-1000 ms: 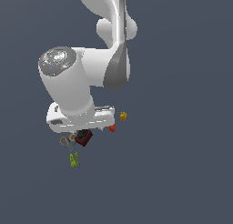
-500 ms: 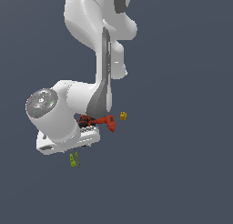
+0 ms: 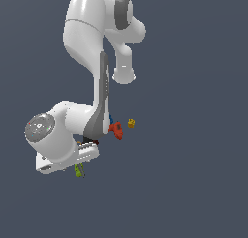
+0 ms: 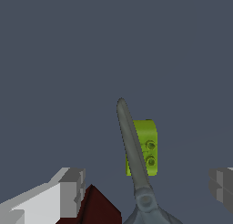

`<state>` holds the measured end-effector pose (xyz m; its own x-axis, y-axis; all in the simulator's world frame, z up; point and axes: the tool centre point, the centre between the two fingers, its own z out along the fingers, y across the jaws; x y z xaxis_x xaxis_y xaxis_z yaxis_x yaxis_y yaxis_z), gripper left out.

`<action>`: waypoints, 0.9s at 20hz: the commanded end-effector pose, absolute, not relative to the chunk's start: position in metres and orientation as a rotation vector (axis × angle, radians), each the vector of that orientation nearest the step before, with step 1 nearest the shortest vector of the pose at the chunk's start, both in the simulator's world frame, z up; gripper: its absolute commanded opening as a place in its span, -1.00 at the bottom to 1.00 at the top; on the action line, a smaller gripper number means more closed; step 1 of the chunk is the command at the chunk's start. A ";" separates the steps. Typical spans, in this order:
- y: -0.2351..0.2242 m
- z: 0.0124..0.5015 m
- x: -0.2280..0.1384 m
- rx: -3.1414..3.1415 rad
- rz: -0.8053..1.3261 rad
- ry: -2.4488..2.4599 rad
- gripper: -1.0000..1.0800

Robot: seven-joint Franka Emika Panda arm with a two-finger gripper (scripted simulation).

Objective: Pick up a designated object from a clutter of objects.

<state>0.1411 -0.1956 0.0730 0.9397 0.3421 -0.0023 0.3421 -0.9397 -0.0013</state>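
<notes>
In the wrist view my gripper [image 4: 146, 184] is open, with its grey fingertips [image 4: 73, 187] wide apart and nothing held. The grey blades of the scissors [image 4: 133, 148] lie between the fingers; their orange handles are out of view. A little green piece [image 4: 145, 148] lies just beyond the blades. A corner of the dark red box [image 4: 98, 208] shows beside one finger. In the exterior view the hand [image 3: 65, 157] hangs low over the clutter. The green piece [image 3: 78, 171] shows just under it. The orange-red power drill [image 3: 116, 129] and a yellow piece [image 3: 131, 123] lie toward the exterior view's right. The banana is hidden.
A small blue piece [image 3: 111, 119] peeks out behind the arm's forearm [image 3: 99, 111] next to the drill. The arm's white links cover part of the clutter in the exterior view. The floor is plain dark grey all around.
The hand has swung toward the exterior view's left and downward. The arm now covers more of the drill than just before. The objects have not moved.
</notes>
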 end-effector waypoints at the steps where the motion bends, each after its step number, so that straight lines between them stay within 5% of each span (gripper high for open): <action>1: -0.200 0.066 0.143 -3.091 0.001 -0.563 0.92; 18: -0.202 0.018 0.142 -3.089 0.000 -0.571 0.92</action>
<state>0.1416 -0.2016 0.0247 0.9342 0.3569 -0.0009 0.3569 -0.9342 -0.0007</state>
